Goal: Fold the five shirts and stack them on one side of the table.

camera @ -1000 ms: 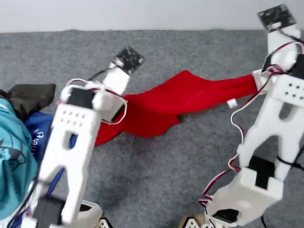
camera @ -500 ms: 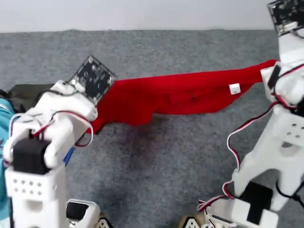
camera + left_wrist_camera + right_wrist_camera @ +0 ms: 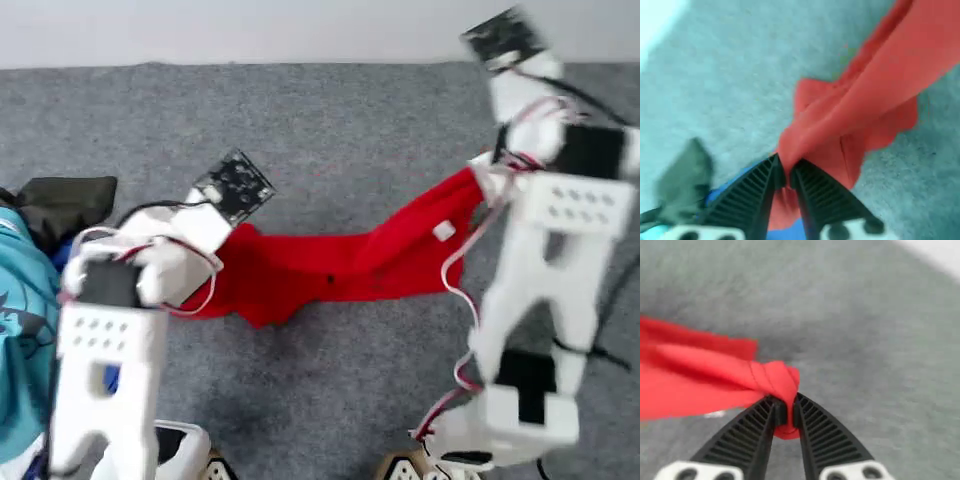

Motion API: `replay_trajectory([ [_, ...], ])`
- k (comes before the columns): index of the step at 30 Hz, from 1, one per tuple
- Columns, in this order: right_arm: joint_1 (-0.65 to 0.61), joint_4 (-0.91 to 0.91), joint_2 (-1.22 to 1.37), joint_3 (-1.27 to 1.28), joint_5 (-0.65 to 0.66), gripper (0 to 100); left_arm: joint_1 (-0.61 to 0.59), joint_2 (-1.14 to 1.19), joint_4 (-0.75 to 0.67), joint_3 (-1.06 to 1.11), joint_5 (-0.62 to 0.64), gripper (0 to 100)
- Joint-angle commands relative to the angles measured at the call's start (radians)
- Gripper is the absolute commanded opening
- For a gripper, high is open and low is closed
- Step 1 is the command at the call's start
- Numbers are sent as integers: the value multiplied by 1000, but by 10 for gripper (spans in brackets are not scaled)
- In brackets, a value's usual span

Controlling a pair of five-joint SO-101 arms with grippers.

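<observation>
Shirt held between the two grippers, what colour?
The shirt is plain red, clearest in the high view.

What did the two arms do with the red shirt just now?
They first drew apart, stretching the red shirt taut, then came back toward each other, so it now sags between them. The left pincer and right pincer stayed shut on its two ends. The teal shirt and dark shirt at the side lay unmoved.

The white plastic left arm (image 3: 120,340) leans forward, and its black ribbed left gripper (image 3: 784,170) is pinched tight on one end of a red cloth shirt (image 3: 330,270). The matching right arm (image 3: 545,270) reaches farther out, with its right gripper (image 3: 785,407) clamped on the other end.
</observation>
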Motion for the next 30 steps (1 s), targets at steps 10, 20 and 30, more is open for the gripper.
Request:
replay_trajectory([
  [10,-33,-145,349,0,2,9,-110,560,-440,4,52,69],
  [20,-19,-160,381,0,3,9,-58,511,-8,-466,180,228],
  [30,62,-150,375,0,3,9,149,390,287,-470,180,228],
])
